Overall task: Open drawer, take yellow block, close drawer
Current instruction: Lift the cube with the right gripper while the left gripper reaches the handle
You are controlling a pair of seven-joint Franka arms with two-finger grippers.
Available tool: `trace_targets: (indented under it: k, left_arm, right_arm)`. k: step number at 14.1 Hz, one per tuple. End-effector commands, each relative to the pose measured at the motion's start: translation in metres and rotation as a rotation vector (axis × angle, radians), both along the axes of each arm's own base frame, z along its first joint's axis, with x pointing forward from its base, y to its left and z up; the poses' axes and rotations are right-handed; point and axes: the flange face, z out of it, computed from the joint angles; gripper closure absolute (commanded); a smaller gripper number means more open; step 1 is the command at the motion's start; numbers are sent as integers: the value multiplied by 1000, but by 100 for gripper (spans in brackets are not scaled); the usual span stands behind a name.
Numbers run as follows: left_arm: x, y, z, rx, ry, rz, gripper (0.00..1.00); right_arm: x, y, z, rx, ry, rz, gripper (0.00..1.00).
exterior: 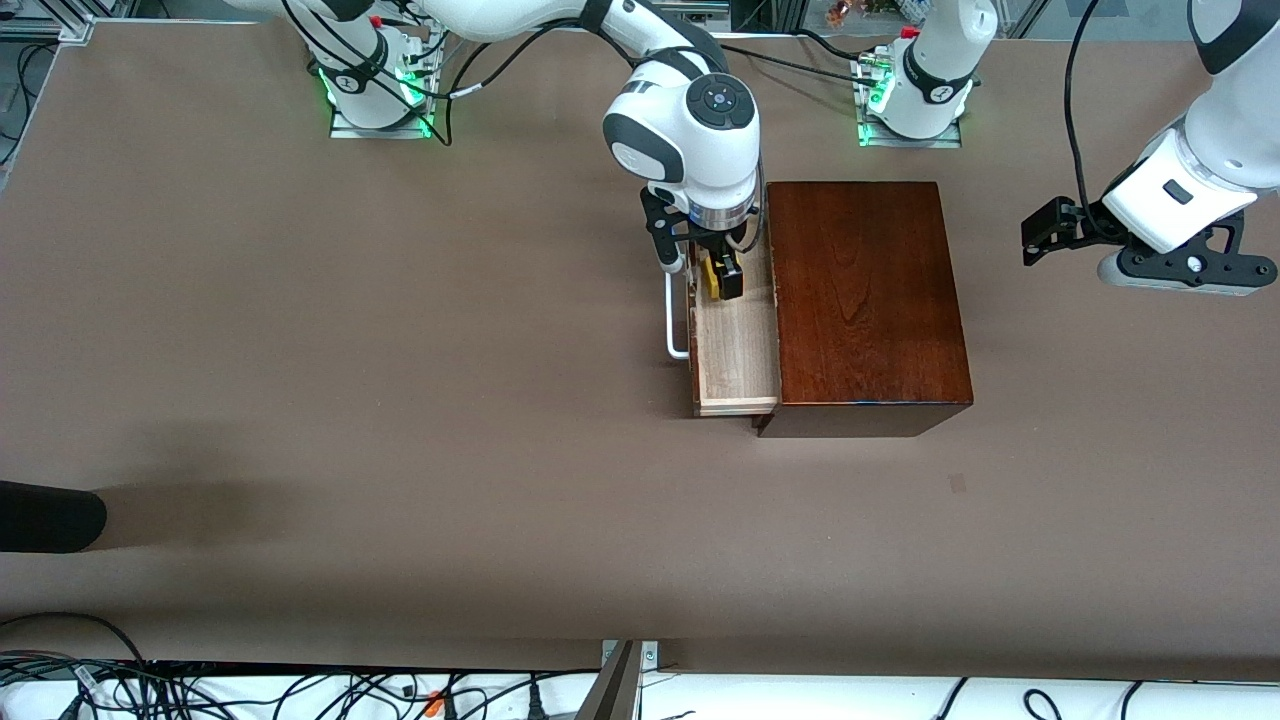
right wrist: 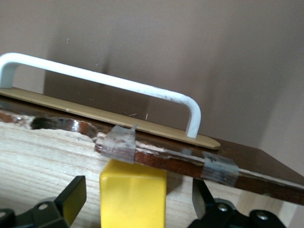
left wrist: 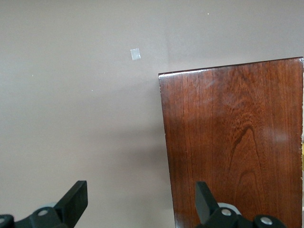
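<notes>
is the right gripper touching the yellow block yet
Apart. In the right wrist view the yellow block sits in the drawer between the right gripper fingers, with pale wood showing in a gap on each side.

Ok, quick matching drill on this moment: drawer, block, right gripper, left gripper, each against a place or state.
Things:
1. drawer
2. block
3. right gripper
4. left gripper

States:
A. open, up over the box's edge, waiting
B. yellow, in the tray between open fingers
C. pulled out of the box
D. down in the drawer, straddling the block

Pairs: 1-C, 2-B, 3-D, 4-A
</notes>
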Motion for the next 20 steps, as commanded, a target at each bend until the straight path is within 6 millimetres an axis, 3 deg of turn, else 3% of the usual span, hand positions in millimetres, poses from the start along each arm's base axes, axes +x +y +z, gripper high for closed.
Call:
trace_targets:
  k: [1, 3, 4, 7, 10, 12, 15, 16, 20]
  left_arm:
    - [-6, 2, 2, -13, 6, -14, 0]
    - [-6, 1, 2, -13, 6, -16, 0]
    - [-6, 2, 2, -13, 6, -14, 0]
    - [-6, 1, 2, -13, 6, -16, 0]
    - [-6, 2, 2, -13, 8, -13, 0]
    - [-7, 3, 1, -12, 20, -14, 0]
    - [-7, 3, 1, -12, 23, -16, 0]
    - [-8, 3, 0, -12, 26, -16, 0]
    - [-8, 1, 1, -11, 25, -9, 0]
  right_arm:
    - [1, 8, -5, 8, -28, -11, 35]
    - [2, 8, -3, 10, -31, -10, 74]
    - [4, 6, -1, 11, -29, -11, 81]
    - [14, -1, 21, -1, -20, -30, 82]
    - [24, -5, 71, -10, 14, -60, 82]
    - [28, -20, 117, 11, 55, -47, 82]
    - [59, -79, 186, 61, 111, 86, 82]
    - [68, -104, 199, 52, 142, 152, 82]
    - [107, -200, 217, -25, 218, 454, 82]
